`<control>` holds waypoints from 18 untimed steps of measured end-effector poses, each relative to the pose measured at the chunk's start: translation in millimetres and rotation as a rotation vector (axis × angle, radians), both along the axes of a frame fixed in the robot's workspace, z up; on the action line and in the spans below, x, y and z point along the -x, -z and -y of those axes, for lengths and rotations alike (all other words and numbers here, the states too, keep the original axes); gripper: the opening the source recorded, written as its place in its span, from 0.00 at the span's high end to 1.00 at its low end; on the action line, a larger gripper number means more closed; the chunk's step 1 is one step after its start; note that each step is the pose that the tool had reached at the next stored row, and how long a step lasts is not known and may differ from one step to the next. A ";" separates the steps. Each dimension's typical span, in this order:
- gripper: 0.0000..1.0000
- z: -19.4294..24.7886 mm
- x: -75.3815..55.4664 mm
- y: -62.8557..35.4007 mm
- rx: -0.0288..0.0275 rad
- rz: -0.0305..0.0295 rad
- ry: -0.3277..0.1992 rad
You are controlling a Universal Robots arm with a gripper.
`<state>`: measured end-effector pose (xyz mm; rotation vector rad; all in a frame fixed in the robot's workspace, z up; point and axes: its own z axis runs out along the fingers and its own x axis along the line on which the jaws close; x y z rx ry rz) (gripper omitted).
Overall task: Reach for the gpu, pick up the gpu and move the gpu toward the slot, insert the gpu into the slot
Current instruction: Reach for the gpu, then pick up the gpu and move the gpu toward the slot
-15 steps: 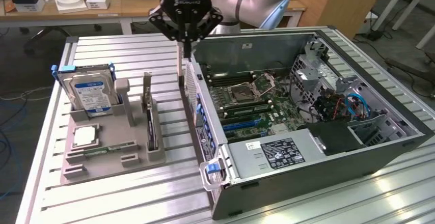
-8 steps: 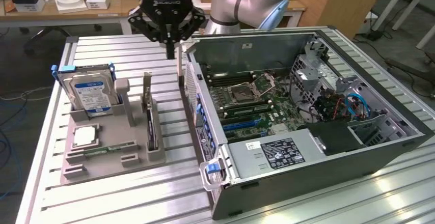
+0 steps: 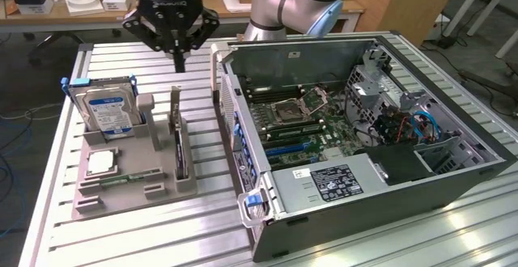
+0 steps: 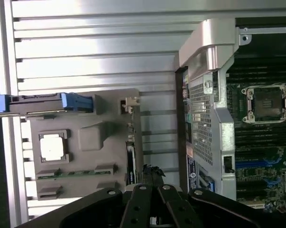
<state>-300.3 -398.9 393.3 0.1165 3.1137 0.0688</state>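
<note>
The gpu [image 3: 179, 152] is a thin dark card standing on edge in a slot of the grey holder [image 3: 130, 191], its silver bracket rising at the far end. In the wrist view, the gpu [image 4: 130, 164] appears edge-on along the holder's [image 4: 86, 118] side. My gripper [image 3: 179, 65] hangs high above the gpu and its holder, fingers shut together with nothing between them. Its dark fingers [image 4: 138, 199] meet in a point at the gripper [image 4: 152, 176] near the card's edge. Blue slots [image 3: 285, 148] lie on the motherboard inside the open computer case [image 3: 453, 176].
A blue-labelled hard drive [image 3: 109, 112] stands upright in the holder, with a silver processor chip [image 3: 101, 161] lying flat and a green memory stick [image 3: 121, 179] standing on edge nearby. The case's rear wall [image 4: 207, 95] stands right beside the holder. Ribbed aluminium table [image 3: 145, 236] surrounds both.
</note>
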 end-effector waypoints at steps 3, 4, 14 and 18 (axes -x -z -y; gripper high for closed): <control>0.90 0.0 13.5 0.0 0.0000 0.0000 0.000; 0.90 0.1 18.2 0.0 0.0000 0.0000 0.000; 0.90 0.0 28.6 0.0 0.0000 0.0000 0.000; 0.90 0.0 28.6 0.0 0.0000 0.0001 0.000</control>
